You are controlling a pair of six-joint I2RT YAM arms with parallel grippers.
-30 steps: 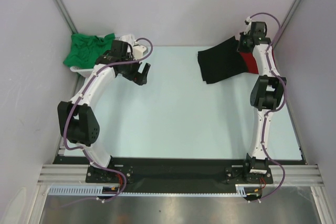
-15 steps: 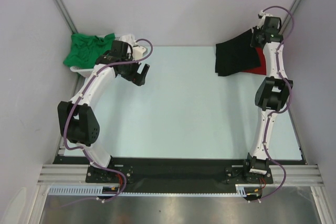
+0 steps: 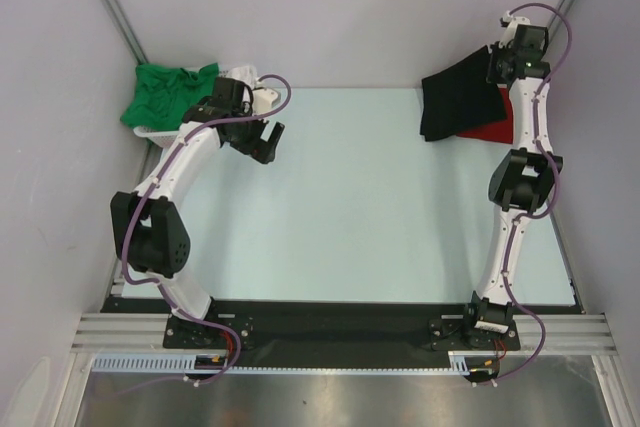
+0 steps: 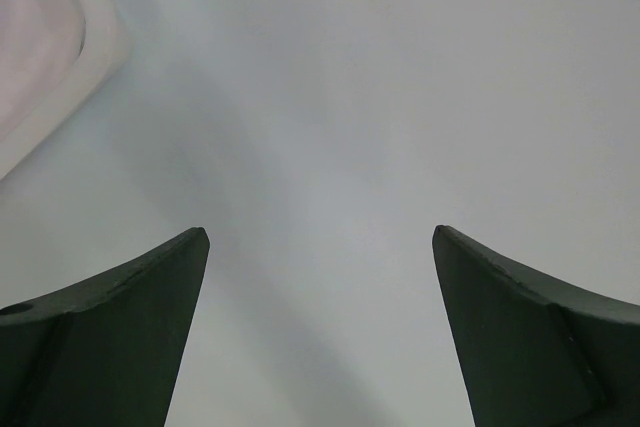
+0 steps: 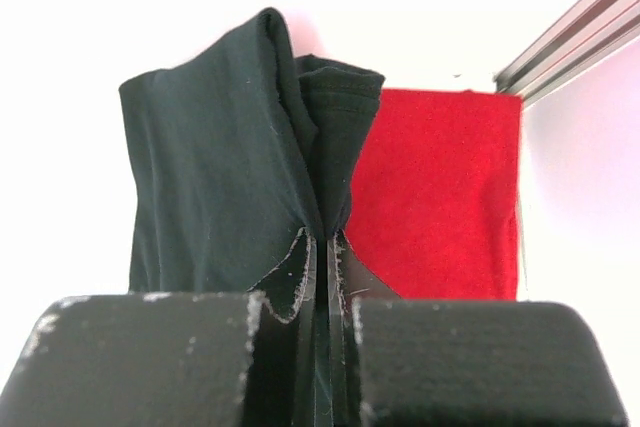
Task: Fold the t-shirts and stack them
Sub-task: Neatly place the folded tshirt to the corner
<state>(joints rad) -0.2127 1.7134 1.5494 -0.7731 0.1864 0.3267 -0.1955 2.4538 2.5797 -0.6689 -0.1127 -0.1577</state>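
My right gripper (image 3: pixel 497 69) is shut on the black t-shirt (image 3: pixel 455 102) and holds it lifted at the far right corner; the cloth hangs over the folded red t-shirt (image 3: pixel 498 125) on the table. In the right wrist view the black t-shirt (image 5: pixel 230 177) is pinched between the closed fingers, with the red t-shirt (image 5: pixel 435 197) below. My left gripper (image 3: pixel 268 143) is open and empty, well above bare table near the basket. The green t-shirt (image 3: pixel 165 90) and the white t-shirt (image 3: pixel 243 79) lie in the basket.
The white plastic basket (image 3: pixel 152 133) stands at the far left corner; its rim (image 4: pixel 60 67) shows in the left wrist view. Grey walls and metal frame posts close in on both sides and the back.
My right gripper has carried the black t-shirt rightward and toward the back, over the red t-shirt. The left arm has barely moved.
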